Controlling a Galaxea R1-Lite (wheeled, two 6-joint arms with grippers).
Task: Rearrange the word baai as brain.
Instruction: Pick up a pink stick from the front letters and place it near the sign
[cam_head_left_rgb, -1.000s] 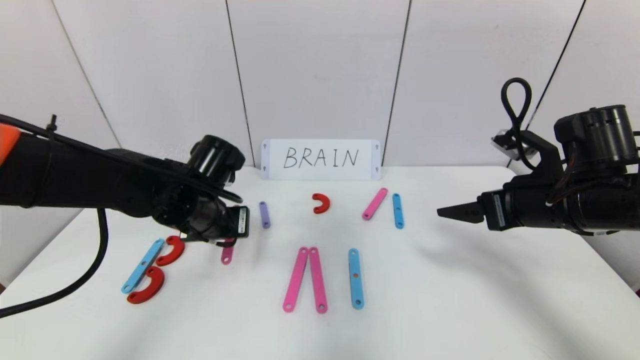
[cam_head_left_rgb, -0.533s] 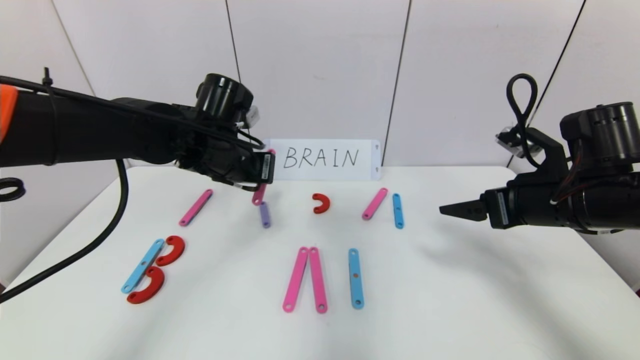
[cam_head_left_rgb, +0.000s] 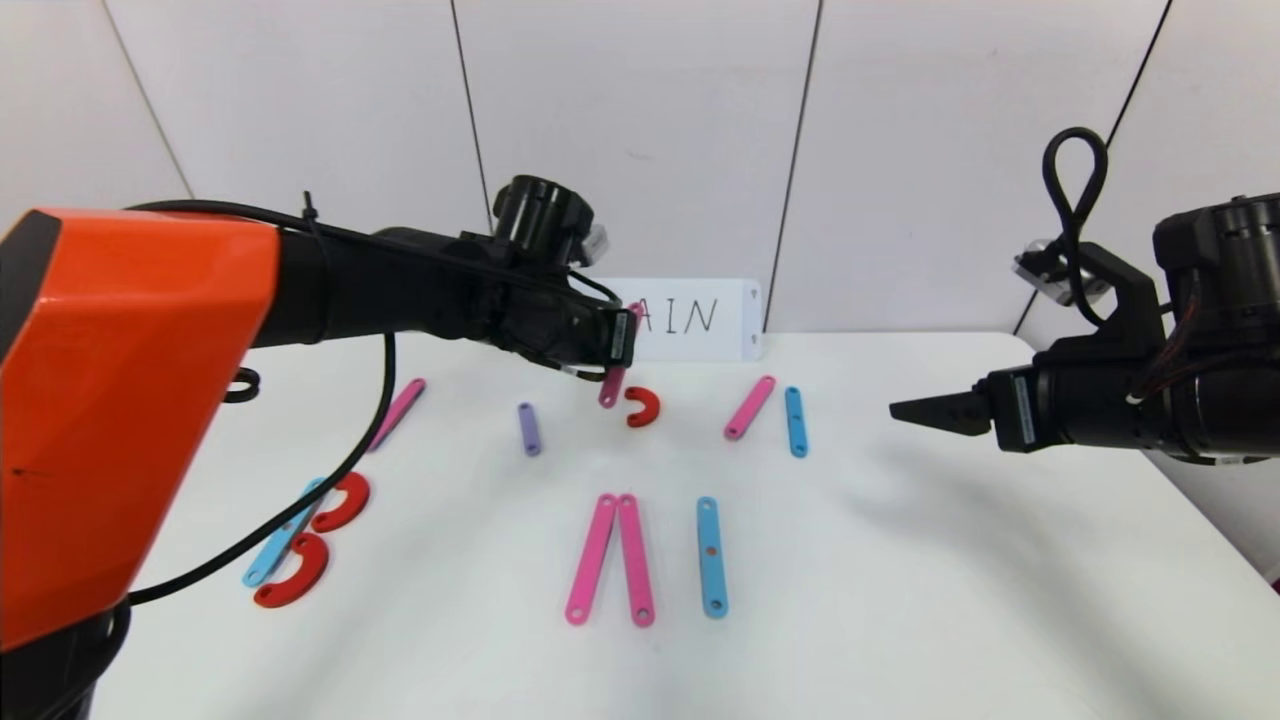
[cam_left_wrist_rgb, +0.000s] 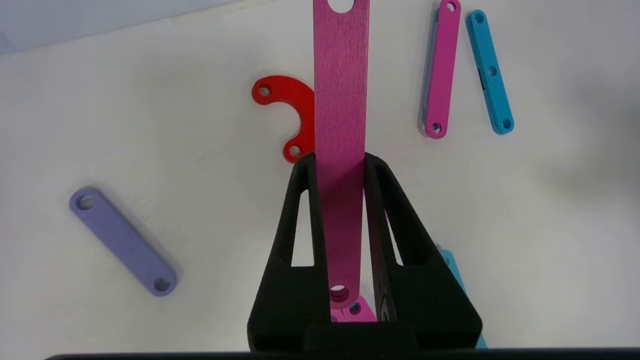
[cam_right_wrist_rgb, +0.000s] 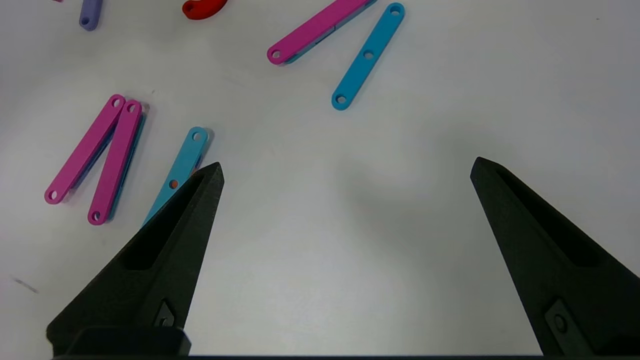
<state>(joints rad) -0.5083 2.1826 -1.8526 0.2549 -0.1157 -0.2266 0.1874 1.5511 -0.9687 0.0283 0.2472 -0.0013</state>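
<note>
The word lies in pieces on the white table (cam_head_left_rgb: 900, 560). A light-blue strip (cam_head_left_rgb: 262, 562) with two red curves (cam_head_left_rgb: 342, 502) forms a B at the front left. My left gripper (cam_head_left_rgb: 615, 350) hovers above the back middle, shut on a long pink strip (cam_left_wrist_rgb: 341, 100) that hangs just beside a lone red curve (cam_head_left_rgb: 642, 407). The purple short strip (cam_head_left_rgb: 529, 429) lies to its left. My right gripper (cam_right_wrist_rgb: 345, 170) is open and empty, held above the table's right side.
One pink strip (cam_head_left_rgb: 397, 412) lies at back left. A pink strip (cam_head_left_rgb: 750, 407) and a blue strip (cam_head_left_rgb: 796, 422) lie at back right. Two pink strips (cam_head_left_rgb: 592, 560) and a blue strip (cam_head_left_rgb: 711, 556) lie front centre. The white card (cam_head_left_rgb: 700, 318) stands behind.
My left gripper has lifted the pink strip from near the B and carried it right, to beside the red curve at the back. The right arm barely moved.
</note>
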